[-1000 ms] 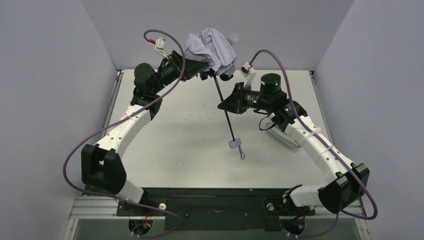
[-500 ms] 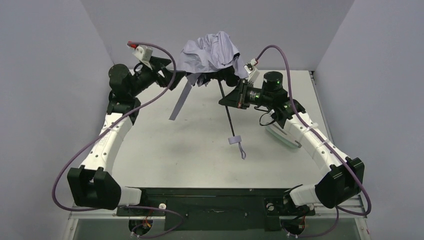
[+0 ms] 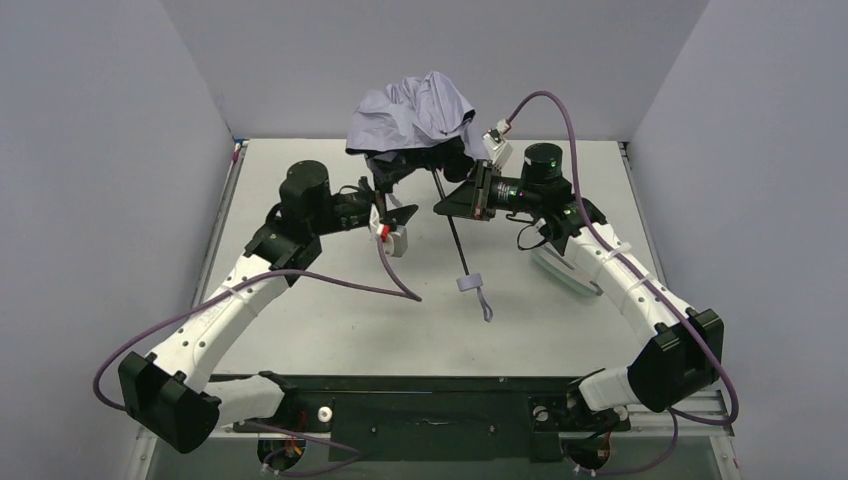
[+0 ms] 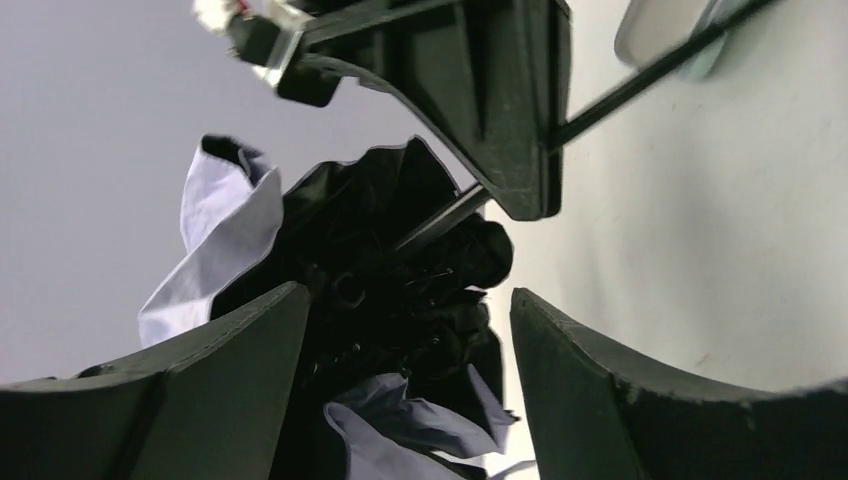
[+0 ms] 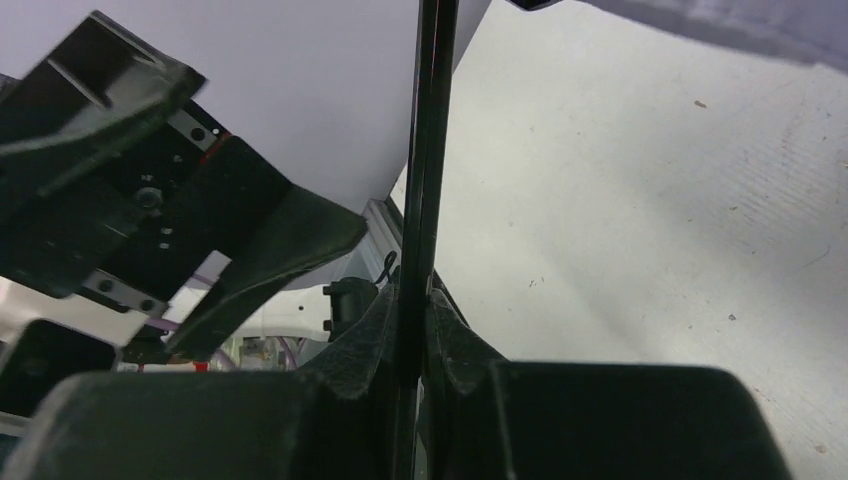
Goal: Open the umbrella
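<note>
The umbrella hangs in the air at the back centre, its pale lilac canopy [image 3: 415, 112] crumpled and partly spread, with black lining beneath. Its thin black shaft [image 3: 455, 245] slants down to the small lilac handle [image 3: 470, 283] with a wrist loop. My right gripper [image 3: 447, 208] is shut on the shaft [image 5: 425, 150], which runs between its closed fingers [image 5: 415, 290]. My left gripper [image 3: 398, 207] is open just below the canopy. In the left wrist view its fingers [image 4: 408, 295] frame the black lining [image 4: 400, 270] and a lilac fold [image 4: 400, 430] without touching them.
The mint-green oval case [image 3: 560, 270] lies on the table under my right forearm; it also shows in the left wrist view [image 4: 660, 30]. Grey walls enclose the white table [image 3: 330, 310] on three sides. My left gripper's body shows in the right wrist view [image 5: 200, 220].
My left gripper has let go of the canopy's left side and swung down and towards the front, under the canopy. The canopy has dropped and spread a little. The right gripper still holds the shaft.
</note>
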Motion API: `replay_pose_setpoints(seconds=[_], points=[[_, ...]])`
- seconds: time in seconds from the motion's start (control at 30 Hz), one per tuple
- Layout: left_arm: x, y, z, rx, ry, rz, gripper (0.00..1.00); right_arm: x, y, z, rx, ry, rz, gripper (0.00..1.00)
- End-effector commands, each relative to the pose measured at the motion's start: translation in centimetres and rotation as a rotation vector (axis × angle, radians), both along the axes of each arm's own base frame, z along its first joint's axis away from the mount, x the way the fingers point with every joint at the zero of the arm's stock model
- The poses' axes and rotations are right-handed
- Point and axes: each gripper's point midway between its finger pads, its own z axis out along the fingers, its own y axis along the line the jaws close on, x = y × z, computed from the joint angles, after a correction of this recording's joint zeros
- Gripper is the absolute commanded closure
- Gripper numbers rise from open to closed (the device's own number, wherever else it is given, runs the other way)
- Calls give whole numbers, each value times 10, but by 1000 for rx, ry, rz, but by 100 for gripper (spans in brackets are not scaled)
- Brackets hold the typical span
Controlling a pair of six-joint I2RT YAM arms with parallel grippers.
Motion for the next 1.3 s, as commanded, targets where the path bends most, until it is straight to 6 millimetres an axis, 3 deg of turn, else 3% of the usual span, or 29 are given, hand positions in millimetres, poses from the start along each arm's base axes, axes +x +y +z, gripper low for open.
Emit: replay_pose_setpoints(seconds=[0.0,0.23,0.47,0.7,0.87,0.9,1.0,1.1,1.2,1.27], points=[[11,-6,-17,213,-298,-9,30,-10,4,36,75,-152,69,100],[4,-28,-23,241,-393,-51,37,-23,9,26,59,-135,109,100],[15,-39,-36,259,-460,-14,40,-32,17,23,55,-112,155,100],[32,-39,-40,265,-503,66,66,-48,20,18,55,-77,224,100],[28,-42,-41,250,-535,59,94,-51,16,19,57,-73,226,99],[26,-43,-45,252,-537,49,97,-51,14,21,59,-79,218,94],[17,-47,-46,239,-554,11,100,-40,5,25,70,-86,165,63],[4,-50,-49,235,-548,-41,100,-22,-8,54,111,-155,102,41],[-10,-53,-50,210,-518,-81,100,3,-26,89,136,-250,17,32],[-17,-53,-43,153,-439,-83,100,25,-50,114,149,-306,-79,28]])
